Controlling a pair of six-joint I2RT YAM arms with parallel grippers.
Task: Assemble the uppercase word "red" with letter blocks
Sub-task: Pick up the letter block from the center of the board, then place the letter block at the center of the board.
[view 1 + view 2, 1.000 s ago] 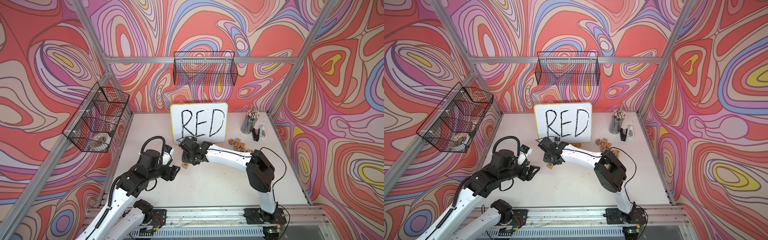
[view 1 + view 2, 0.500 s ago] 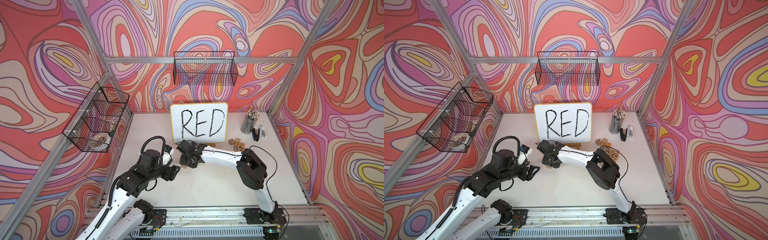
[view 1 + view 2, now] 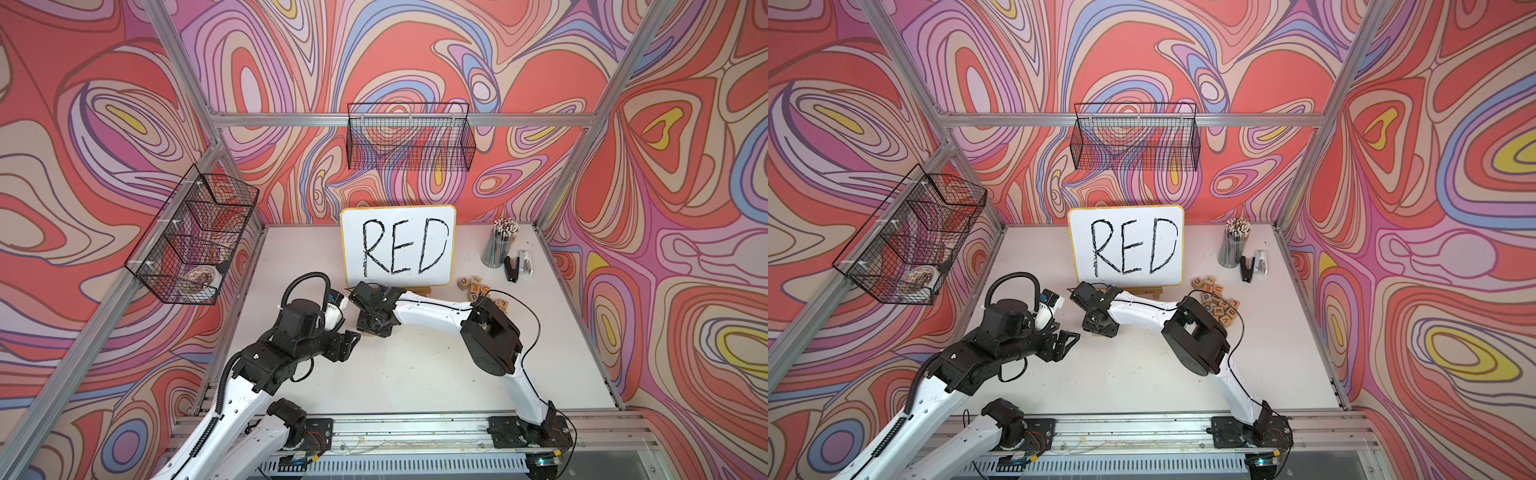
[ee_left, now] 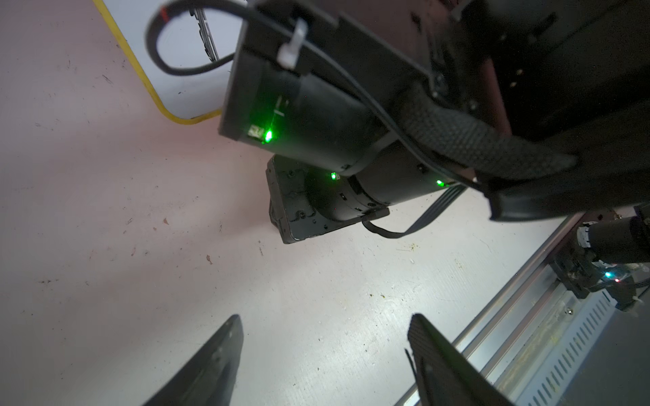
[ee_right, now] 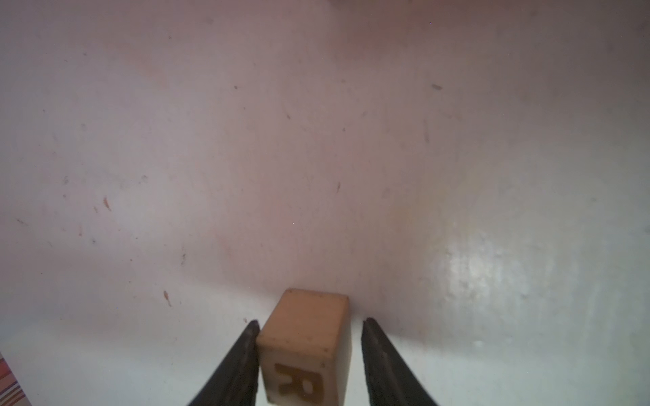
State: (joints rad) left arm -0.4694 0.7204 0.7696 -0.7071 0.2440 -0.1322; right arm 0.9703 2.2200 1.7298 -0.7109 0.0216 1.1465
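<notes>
Within the last second your right gripper [image 5: 310,320] slid nearer and left until it straddled the R block [image 5: 306,348], which had lain uncovered beside it. Its fingers stood slightly apart: one touched the block and the other left a gap, so nothing was pinched. The block sat on the table [image 3: 415,374], just near of the whiteboard [image 3: 398,245], below its left half. I judge R was being set or adjusted, with E and D yet to fetch. Your left gripper [image 4: 326,316] had stayed put, spread and empty. Counted: one block out, roughly ten in the pile [image 3: 1217,301] far right, some hidden; two grippers.
</notes>
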